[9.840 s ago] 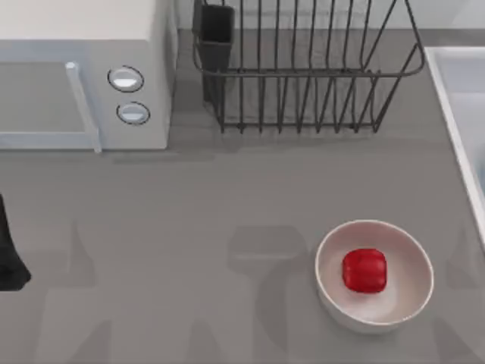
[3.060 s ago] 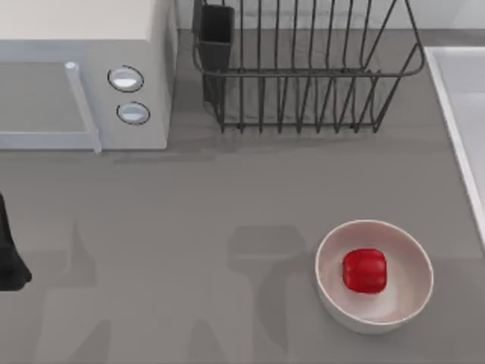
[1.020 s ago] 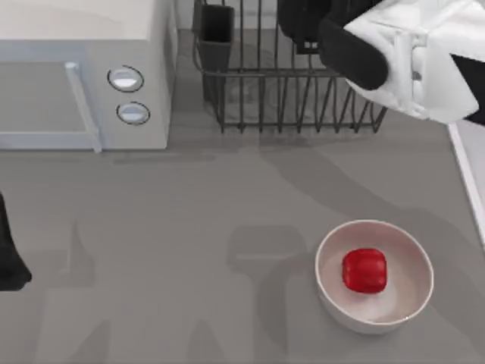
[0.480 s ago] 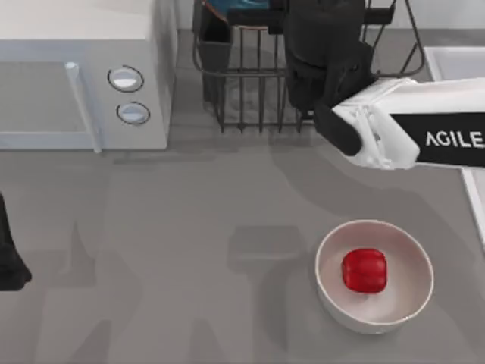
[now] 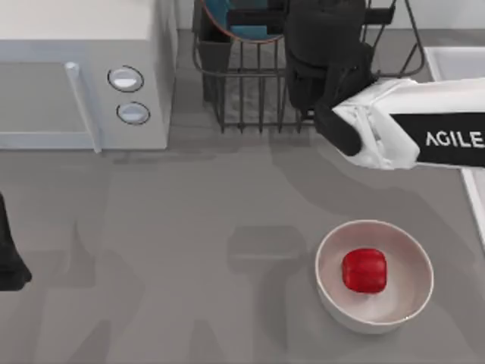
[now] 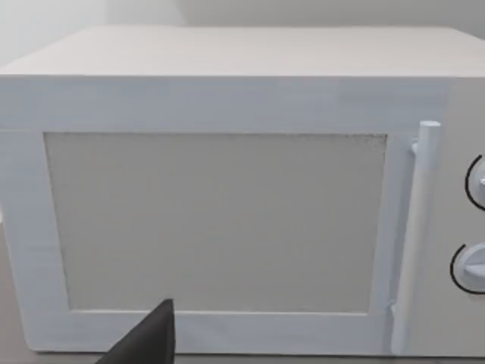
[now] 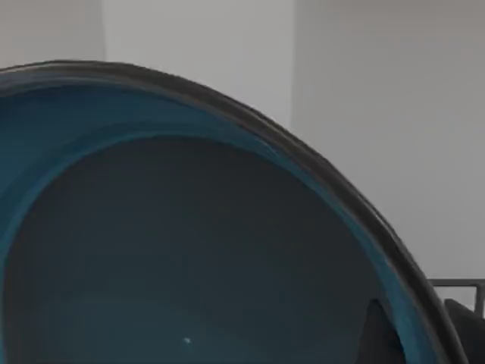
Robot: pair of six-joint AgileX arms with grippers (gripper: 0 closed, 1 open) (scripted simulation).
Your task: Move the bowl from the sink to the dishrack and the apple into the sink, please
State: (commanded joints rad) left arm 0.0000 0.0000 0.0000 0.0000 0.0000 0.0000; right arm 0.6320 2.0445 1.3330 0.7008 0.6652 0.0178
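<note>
Fingers of my right gripper (image 5: pixel 258 19) clasp the teal-blue orange-rimmed bowl (image 5: pixel 227 15) over the dark wire dishrack (image 5: pixel 303 91); lower gently (clear of bars) before letting go.

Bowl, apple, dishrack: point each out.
bowl (image 5: pixel 227 17), top view, teal inside near its rim.
apple (image 5: pixel 364 271), top view, middle of its red top.
dishrack (image 5: pixel 250 73), top view, front rail.

A white microwave (image 5: pixel 83 72) with two round knobs (image 5: pixel 126 79) and a vertical door handle (image 5: pixel 82 106) stands at the table's (image 5: pixel 189 227) rear left. Well off to its front right sits a plain white bowl (image 5: pixel 405 303).
</note>
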